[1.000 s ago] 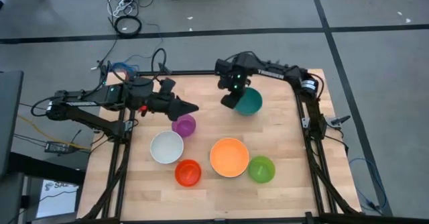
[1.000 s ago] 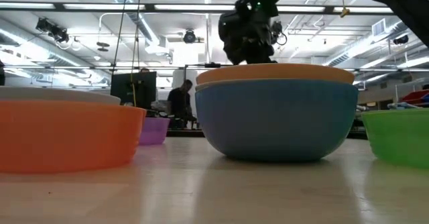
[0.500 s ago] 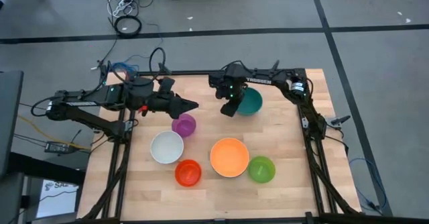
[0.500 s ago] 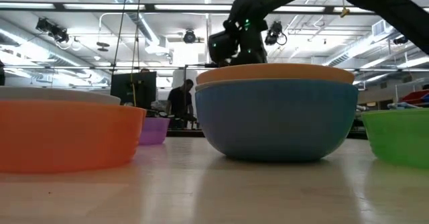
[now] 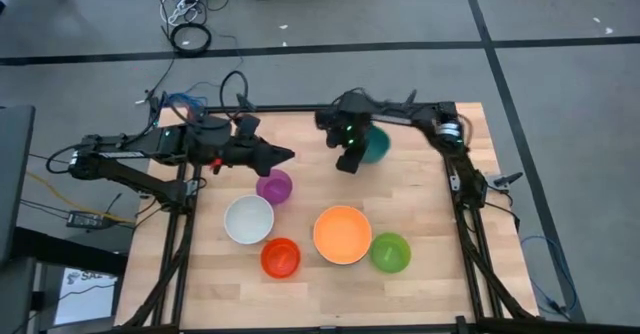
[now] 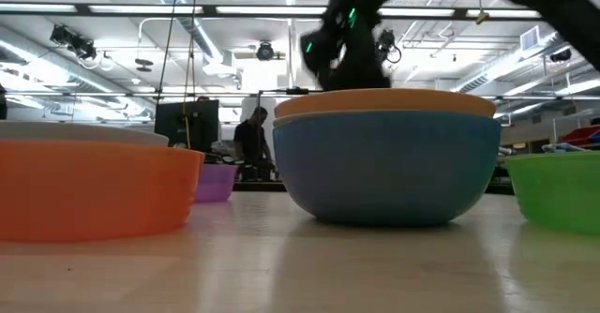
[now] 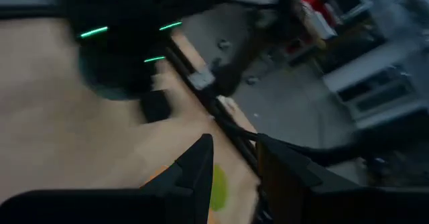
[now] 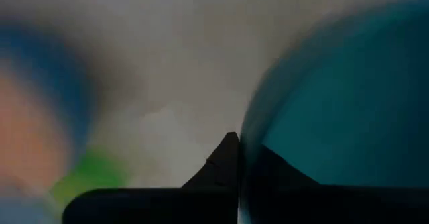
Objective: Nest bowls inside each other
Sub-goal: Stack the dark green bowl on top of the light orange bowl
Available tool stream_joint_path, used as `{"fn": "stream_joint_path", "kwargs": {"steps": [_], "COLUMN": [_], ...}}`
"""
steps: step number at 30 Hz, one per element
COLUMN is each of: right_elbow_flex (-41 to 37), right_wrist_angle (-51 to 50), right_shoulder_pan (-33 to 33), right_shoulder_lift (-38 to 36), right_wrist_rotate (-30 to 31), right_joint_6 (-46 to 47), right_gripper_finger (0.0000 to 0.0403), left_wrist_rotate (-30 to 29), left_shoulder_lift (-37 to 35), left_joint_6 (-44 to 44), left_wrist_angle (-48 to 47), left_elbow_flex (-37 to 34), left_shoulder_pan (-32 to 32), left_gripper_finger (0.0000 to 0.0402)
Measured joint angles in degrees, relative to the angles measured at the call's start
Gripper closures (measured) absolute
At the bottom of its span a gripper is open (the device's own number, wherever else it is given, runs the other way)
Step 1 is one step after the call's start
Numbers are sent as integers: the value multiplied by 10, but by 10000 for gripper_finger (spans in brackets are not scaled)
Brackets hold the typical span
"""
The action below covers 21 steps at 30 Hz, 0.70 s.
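Teal bowl [image 5: 376, 146]: the right gripper [image 5: 347, 160] has its jaws pinched shut on the rim. Lift it level, clear of the purple bowl [image 5: 274, 186]. The left gripper [image 5: 283, 156] waits, jaws slightly apart and empty.

Up by the tabletop's [image 5: 420, 274] far edge, right of centre, one bowl [image 5: 376, 146] sits alone. Toward the middle, another bowl [image 5: 274, 186]. Along the near half: a left bowl [image 5: 248, 219], a small one [image 5: 280, 258] just beside it nearer the front, then nested bowls [image 5: 342, 234] with a last bowl [image 5: 390, 252] touching their right.
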Motion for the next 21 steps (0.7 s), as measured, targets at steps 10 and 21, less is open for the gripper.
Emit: {"fn": "stream_joint_path", "kwargs": {"steps": [10, 21], "right_elbow_flex": [2, 0], "right_wrist_angle": [60, 175], "right_shoulder_pan": [179, 312], "right_shoulder_lift": [-218, -158], "right_wrist_rotate": [-166, -134], "right_joint_6": [49, 166], "right_gripper_finger": [402, 403], "left_wrist_rotate": [-59, 6], "left_shoulder_lift": [0, -9], "left_joint_6": [2, 41], "left_wrist_angle": [-120, -48], "left_elbow_flex": [0, 0], "left_shoulder_pan": [38, 50], "left_gripper_finger": [280, 280]}}
